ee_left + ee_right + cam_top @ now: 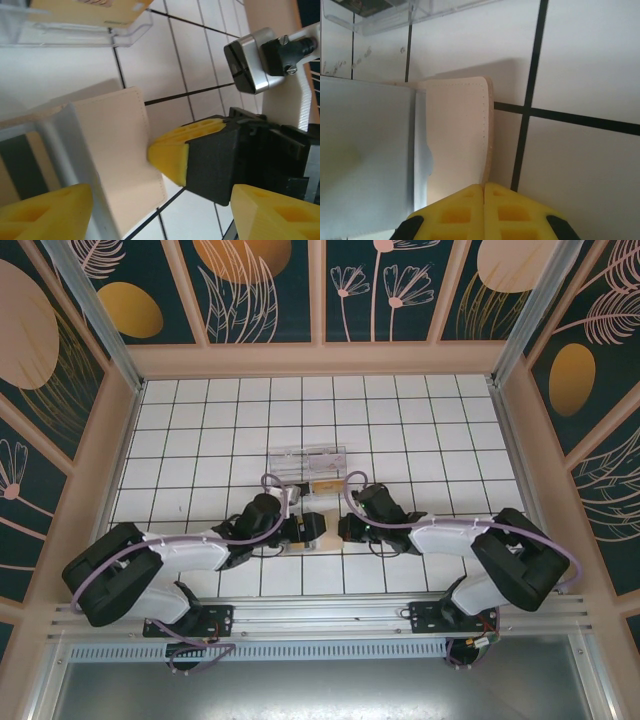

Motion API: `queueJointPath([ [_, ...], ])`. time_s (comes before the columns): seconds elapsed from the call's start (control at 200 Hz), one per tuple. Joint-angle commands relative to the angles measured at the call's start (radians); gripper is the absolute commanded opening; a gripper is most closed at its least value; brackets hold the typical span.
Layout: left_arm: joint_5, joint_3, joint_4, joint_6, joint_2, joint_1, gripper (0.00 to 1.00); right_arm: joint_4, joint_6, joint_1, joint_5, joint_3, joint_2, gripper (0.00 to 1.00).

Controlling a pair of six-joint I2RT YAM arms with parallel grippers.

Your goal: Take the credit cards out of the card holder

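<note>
The card holder [313,529] lies on the white tiled tabletop [200,420], a little toward 6 o'clock of its middle and directly between the two arms' ends. It is spread open. A pale tan stitched panel faces the left wrist camera, and its blue-grey lining [365,160] shows broadly in the right wrist view. Part of it looks lifted off the tiles, though how far cannot be told. At its 9 o'clock the left pincer [293,530] has its jaws standing wide apart. In its own camera the yellow fingers [45,212] sit in the two bottom corners with the tan panel partly between them, and they have hold of nothing that can be made out. At the holder's 3 o'clock the right pincer [343,530] is fully closed, its two yellow pads pressed flat together along one seam. Its tip touches the stitched edge of the tan panel, and whether a layer is nipped in the seam cannot be told. Just beyond the holder at 12 o'clock sits a clear plastic box [305,458] with something flat and tan in one compartment.
</note>
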Motion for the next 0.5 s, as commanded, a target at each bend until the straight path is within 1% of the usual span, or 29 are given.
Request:
queueJointPath([
  [0.0, 0.048, 0.037, 0.082, -0.027, 0.057, -0.025, 0.73, 0.021, 0.022, -0.018, 0.022, -0.018, -0.031, 0.0],
  [0.065, 0.058, 0.045, 0.11, -0.035, 0.086, -0.037, 0.73, 0.022, 0.025, -0.019, 0.023, -0.023, -0.031, 0.02],
  [0.16, 0.05, 0.055, 0.105, -0.037, 0.102, -0.041, 0.72, 0.025, 0.031, -0.022, 0.026, -0.029, -0.039, 0.11],
  [0.19, 0.036, 0.053, 0.093, -0.035, 0.094, -0.041, 0.72, 0.023, 0.033, -0.022, 0.029, -0.031, -0.043, 0.13],
  [0.28, -0.007, 0.06, 0.019, -0.009, 0.054, -0.041, 0.72, 0.017, 0.038, -0.027, 0.043, -0.038, -0.064, 0.16],
  [0.365, -0.098, 0.07, -0.109, 0.017, -0.005, -0.039, 0.72, 0.005, 0.039, -0.032, 0.059, -0.043, -0.091, 0.19],
  [0.43, -0.187, 0.076, -0.219, 0.033, -0.045, -0.034, 0.67, 0.006, 0.034, -0.034, 0.069, -0.048, -0.122, 0.21],
  [0.495, -0.255, 0.072, -0.308, 0.035, -0.076, -0.017, 0.56, 0.017, 0.034, -0.033, 0.067, -0.053, -0.156, 0.24],
])
